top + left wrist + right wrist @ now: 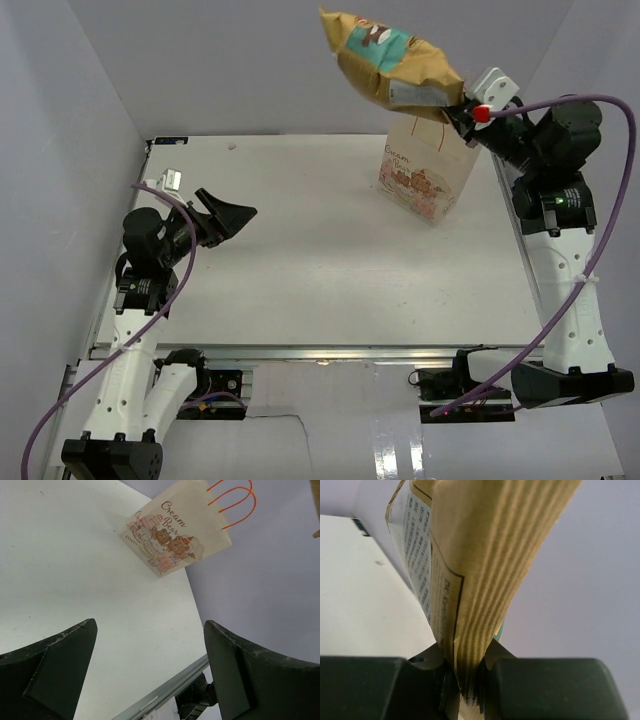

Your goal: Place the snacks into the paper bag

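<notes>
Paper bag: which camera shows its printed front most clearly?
The left wrist view: the paper bag appears large, with bear picture, script and orange handles. Top external shows it small, its top partly behind the chip bag. The right wrist view misses it.

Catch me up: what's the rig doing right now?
The right gripper has its jaws clamped on the crimped end of the chip bag and holds it in the air near the top of the paper bag, not yet inside. The paper bag stands upright at the far right of the table. The left gripper hangs over the table's left side, jaws wide open and empty.
</notes>
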Available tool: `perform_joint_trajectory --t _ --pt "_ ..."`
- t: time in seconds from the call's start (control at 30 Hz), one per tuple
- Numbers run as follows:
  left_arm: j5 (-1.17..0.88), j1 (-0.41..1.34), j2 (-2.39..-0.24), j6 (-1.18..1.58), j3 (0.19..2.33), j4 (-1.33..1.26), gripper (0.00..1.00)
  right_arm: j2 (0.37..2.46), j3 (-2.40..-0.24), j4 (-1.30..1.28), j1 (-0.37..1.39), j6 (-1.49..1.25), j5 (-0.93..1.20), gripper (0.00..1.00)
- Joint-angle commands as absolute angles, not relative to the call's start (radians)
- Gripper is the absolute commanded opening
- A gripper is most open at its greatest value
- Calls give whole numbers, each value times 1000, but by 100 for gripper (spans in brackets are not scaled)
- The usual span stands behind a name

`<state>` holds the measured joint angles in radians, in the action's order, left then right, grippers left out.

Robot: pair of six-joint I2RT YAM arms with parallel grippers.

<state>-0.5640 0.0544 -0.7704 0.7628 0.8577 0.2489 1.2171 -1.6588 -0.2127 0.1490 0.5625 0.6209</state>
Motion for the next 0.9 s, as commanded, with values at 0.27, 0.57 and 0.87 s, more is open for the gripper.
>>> perform_joint_trajectory --t 0.27,0.57,0.87 --pt "-589 52 -701 788 759 178 98 1296 -1727 -78 -191 407 699 8" --pt "-607 51 -703 799 719 149 98 1275 -1635 -84 -244 356 790 8" --pt "-612 52 -699 798 707 147 98 1264 -1577 -87 -294 324 778 8"
